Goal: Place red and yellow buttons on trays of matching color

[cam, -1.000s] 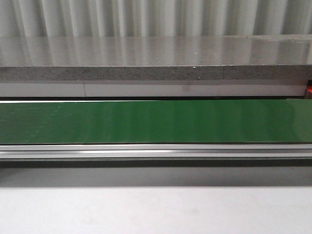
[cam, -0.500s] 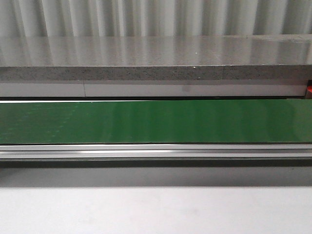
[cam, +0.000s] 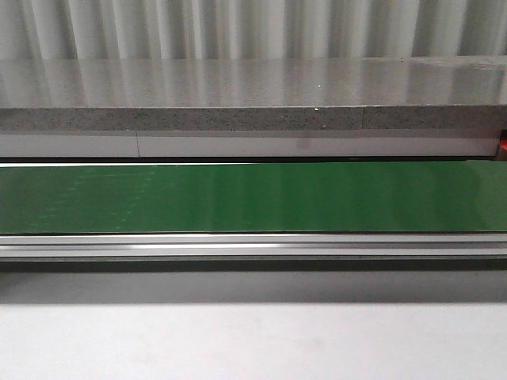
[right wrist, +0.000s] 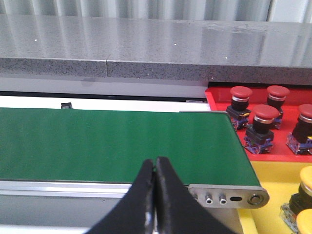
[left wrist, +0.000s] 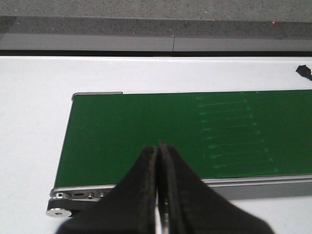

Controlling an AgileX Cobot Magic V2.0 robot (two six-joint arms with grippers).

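In the right wrist view, several red buttons (right wrist: 257,117) stand on a red tray (right wrist: 219,105), and yellow buttons (right wrist: 306,178) sit on a yellow tray (right wrist: 273,175) beside it. Both trays lie past the end of the green conveyor belt (right wrist: 112,144). My right gripper (right wrist: 155,161) is shut and empty over the belt's near edge. My left gripper (left wrist: 157,146) is shut and empty over the other end of the belt (left wrist: 161,131). The belt (cam: 253,198) carries no buttons. Neither gripper shows in the front view.
A grey stone counter (cam: 253,99) runs behind the belt. The belt's aluminium rail (cam: 253,247) runs along its near side, with a white table (cam: 253,340) in front. A small black object (left wrist: 304,71) lies on the white surface beyond the belt.
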